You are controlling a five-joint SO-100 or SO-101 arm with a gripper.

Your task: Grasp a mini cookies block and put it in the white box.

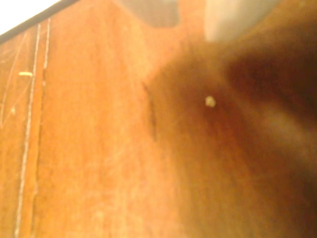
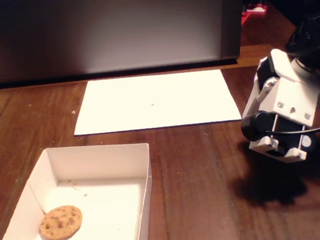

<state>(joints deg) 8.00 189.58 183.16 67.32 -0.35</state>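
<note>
Fixed view: one mini cookies block point(image 2: 60, 222) is being shown lying flat inside the one white box point(image 2: 144, 178), near its left wall, with a few crumbs scattered on the box floor. One white paper sheet point(image 2: 152, 101) is being seen beyond the box on the wooden table point(image 2: 205, 172), where bare wood is being left open between box and arm point(image 2: 284, 113). In the wrist view blurred wood, one crumb point(image 1: 210, 101) and the finger tips are being shown, and the gripper is empty, but whether it is open or closed cannot be told.
</note>
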